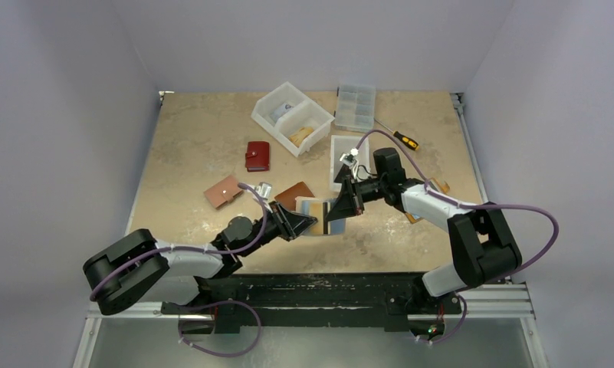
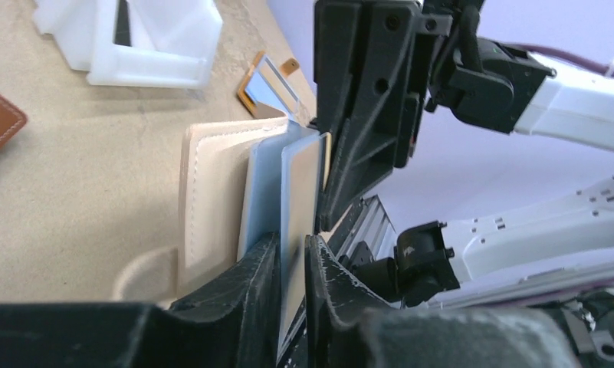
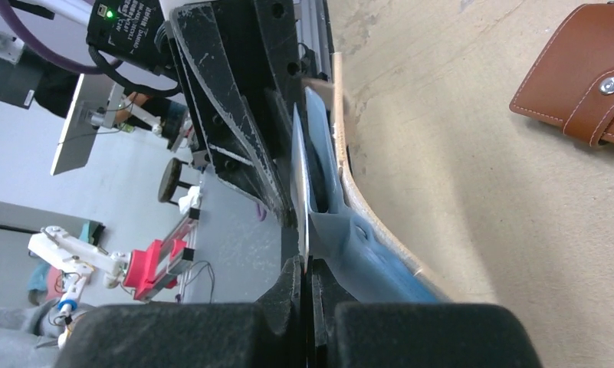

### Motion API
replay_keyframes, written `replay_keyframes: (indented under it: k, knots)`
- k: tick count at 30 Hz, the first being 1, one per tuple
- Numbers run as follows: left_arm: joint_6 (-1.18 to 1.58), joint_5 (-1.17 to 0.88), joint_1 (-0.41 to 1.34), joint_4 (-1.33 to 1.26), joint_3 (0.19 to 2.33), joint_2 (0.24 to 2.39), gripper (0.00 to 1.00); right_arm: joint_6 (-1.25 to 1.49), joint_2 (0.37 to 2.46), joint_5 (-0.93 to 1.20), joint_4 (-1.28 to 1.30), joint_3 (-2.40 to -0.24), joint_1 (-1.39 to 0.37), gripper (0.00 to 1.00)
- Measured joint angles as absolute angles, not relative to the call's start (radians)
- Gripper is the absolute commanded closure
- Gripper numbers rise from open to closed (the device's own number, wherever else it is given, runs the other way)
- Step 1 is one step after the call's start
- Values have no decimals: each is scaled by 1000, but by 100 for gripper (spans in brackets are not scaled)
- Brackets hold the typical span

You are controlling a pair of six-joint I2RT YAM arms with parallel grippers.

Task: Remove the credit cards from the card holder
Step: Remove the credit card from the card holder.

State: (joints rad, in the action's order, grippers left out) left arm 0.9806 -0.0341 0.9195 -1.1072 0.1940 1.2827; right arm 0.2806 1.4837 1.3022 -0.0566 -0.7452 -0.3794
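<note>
Left pincer (image 2: pixel 292 249) is clenched on a blue pocket of the open card holder (image 2: pixel 211 192) held up between both arms — right pincer (image 3: pixel 306 268) nips the edge of a card still in it — thin, stiff, slick plastic, best pinched near an edge, with open room above to lift.

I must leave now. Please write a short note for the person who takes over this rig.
Left gripper: shut on a blue pocket of the card holder.
Right gripper: shut on the edge of one card, not yet out.
The holder is open, held between both arms mid-table.
Done: both grips taken.
Left: pull this card free, then the other cards.
</note>
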Motion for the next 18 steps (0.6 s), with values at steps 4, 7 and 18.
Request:
replay_keyframes:
  k: [4,7,18]
  knots:
    - [997,10,919,-1067,184,1247,71,244,1484,1296,-35,-745,-381,100]
    - [1005,22,919,-1059,183,1232,71,218,1484,1292,-12,-746,-381,100]
    - [1037,55,918,-1048,141,1230,100,96,1486,1218,125,-764,-382,100]
